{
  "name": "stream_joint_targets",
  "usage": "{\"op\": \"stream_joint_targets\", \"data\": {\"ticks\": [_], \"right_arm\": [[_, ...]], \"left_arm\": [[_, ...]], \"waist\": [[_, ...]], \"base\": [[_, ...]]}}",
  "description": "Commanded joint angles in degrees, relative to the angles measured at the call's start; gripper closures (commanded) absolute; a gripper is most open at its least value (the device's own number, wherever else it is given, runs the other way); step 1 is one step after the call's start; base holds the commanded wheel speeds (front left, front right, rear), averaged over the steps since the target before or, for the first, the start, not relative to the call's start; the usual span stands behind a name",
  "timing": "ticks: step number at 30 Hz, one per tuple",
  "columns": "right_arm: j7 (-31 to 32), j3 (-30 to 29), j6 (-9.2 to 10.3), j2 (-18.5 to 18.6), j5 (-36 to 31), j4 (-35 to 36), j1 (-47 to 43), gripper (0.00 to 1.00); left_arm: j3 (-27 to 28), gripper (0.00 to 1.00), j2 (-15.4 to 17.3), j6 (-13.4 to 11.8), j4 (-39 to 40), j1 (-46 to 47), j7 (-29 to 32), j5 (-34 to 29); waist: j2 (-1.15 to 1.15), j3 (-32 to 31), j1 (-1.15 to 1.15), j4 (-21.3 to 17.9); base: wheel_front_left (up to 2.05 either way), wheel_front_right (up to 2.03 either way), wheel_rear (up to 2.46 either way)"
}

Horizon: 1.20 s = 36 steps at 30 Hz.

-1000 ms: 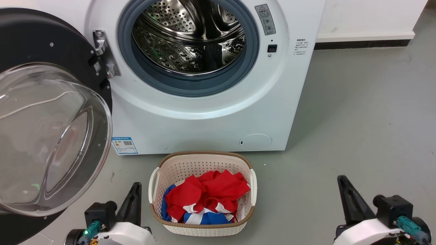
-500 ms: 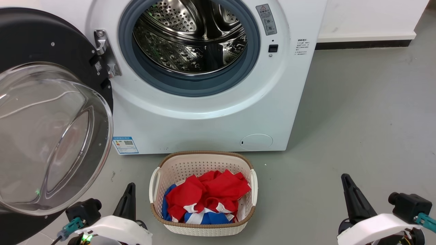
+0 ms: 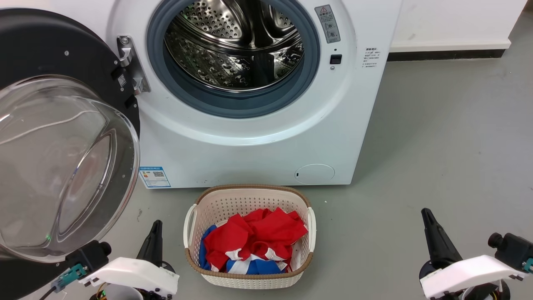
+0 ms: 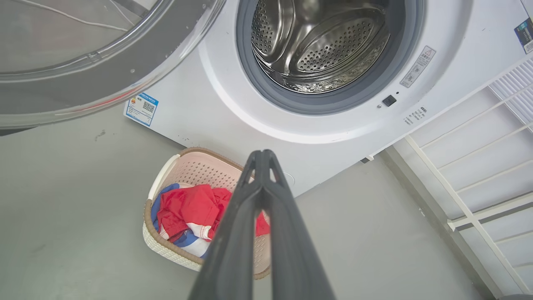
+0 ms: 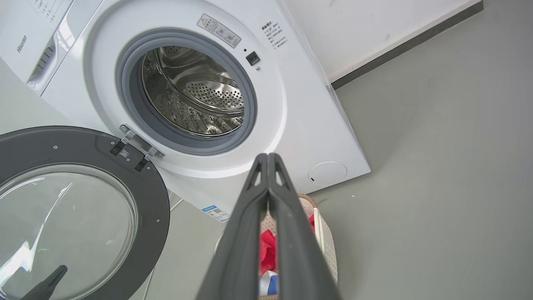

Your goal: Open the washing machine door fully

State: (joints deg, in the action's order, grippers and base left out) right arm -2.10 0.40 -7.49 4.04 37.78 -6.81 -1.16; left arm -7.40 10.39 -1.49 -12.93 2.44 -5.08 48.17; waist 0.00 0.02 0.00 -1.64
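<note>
Left claw [image 3: 157,226] and right claw [image 3: 426,214] both pinched together

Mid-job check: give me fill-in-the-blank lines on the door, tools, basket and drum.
1. The door stands ___.
2. The left tool and right tool are both ___.
3. The basket holds red, white and ___ cloth.
4. The drum is ___.
Missing words: open; shut; blue; empty.

Layout | washer [image 3: 250,154] on floor [image 3: 437,137], wall [image 3: 449,21] behind | door [image 3: 62,166] swung out to washer's left, hinged left of drum [image 3: 233,46] | basket [image 3: 250,188] on floor just before washer, clothes [image 3: 254,237] in it | left gripper [image 3: 156,227] just left of basket, beside door | right gripper [image 3: 426,214] well right of basket
</note>
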Motion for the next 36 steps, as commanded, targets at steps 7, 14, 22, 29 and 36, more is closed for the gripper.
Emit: {"op": "stream_joint_targets", "data": {"ticks": [7,14,22,29,36], "right_arm": [[0.65,-0.49,-0.01,0.6,7.43,-0.29,2.25,1.0],[1.25,-0.82,-0.01,0.71,13.16,-1.05,2.94,1.0],[2.07,-1.33,-0.01,0.79,20.53,-2.01,3.75,1.0],[2.65,-1.71,-0.01,0.82,25.24,-2.69,4.26,1.0],[3.18,-2.11,-0.01,0.82,29.7,-3.31,4.66,1.0]], "left_arm": [[2.07,1.0,-0.72,1.36,0.44,1.86,1.46,5.59],[3.46,1.0,-1.42,2.22,0.27,2.17,2.63,9.95],[5.27,1.0,-2.52,3.42,0.05,2.46,4.16,15.71],[6.4,1.0,-3.1,4.15,-0.09,2.72,5.15,19.43],[7.5,1.0,-3.78,4.84,-0.24,3.0,6.07,22.89]], "waist": [[0.0,0.01,0.0,0.13],[0.0,0.02,0.0,0.25],[0.0,0.04,0.0,0.42],[0.0,0.05,0.0,0.54],[0.0,0.06,0.0,0.66]], "base": [[0.0,0.0,0.0],[0.0,0.0,0.0],[0.0,0.0,0.0],[0.0,0.0,0.0],[0.0,0.0,0.0]]}}
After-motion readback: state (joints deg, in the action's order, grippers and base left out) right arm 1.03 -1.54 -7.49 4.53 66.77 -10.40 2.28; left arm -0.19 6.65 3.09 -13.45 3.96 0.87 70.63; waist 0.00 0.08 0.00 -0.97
